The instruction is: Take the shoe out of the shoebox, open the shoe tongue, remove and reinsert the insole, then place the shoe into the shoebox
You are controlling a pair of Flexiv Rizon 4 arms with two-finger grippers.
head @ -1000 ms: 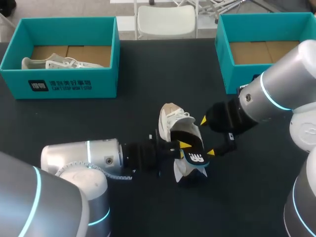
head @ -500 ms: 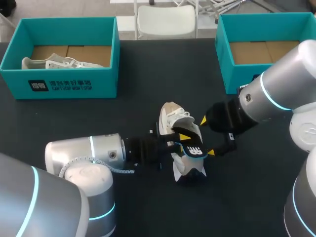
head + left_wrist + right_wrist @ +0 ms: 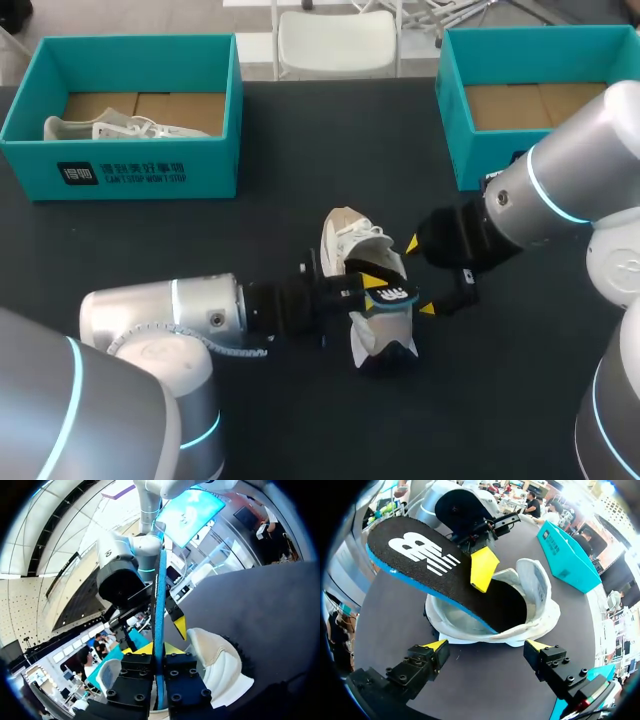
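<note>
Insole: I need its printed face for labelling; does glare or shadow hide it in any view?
Head view: insole evenly lit, print showing, no glare. Left wrist view: seen edge-on against a bright background, face unseen. Right wrist view: face well lit; the left gripper covers a patch.

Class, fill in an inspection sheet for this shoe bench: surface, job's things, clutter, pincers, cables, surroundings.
Surface: black table.
Job's things: white shoe mid-table; insole with one end in the shoe and the other raised; left box holds a second shoe; right box shows only its cardboard floor.
Clutter: nothing seen.
Pincers: left pincer shut on the insole; right pincer open beside the shoe, not touching it.
Cables: thin cable at the left arm's wrist.
Surroundings: nothing seen reaching over the table.
</note>
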